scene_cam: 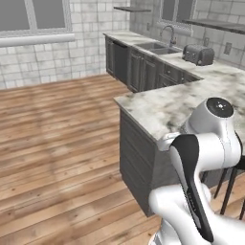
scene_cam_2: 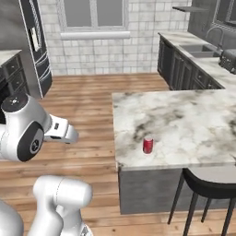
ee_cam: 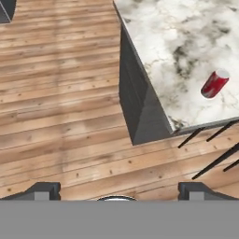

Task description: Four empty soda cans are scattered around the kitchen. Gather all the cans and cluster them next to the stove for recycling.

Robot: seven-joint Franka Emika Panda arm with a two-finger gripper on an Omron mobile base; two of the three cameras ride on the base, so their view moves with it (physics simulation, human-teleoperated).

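**Red can upright near the island's front edge, claw spread over the floor**

No label or writing can be read on the soda can [scene_cam_2: 147,144], a small red cylinder with a silver top. It stands alone on the marble island counter [scene_cam_2: 193,120], close to the front edge and nearer the left front corner, with bare veined stone all round it. A dark stool [scene_cam_2: 209,189] sits below that edge. The gripper [ee_cam: 117,189] hangs above wood plank floor [ee_cam: 60,116], fingers wide apart, holding nothing. On the rear counter a sink [scene_cam: 158,47] and a toaster [scene_cam: 198,54]
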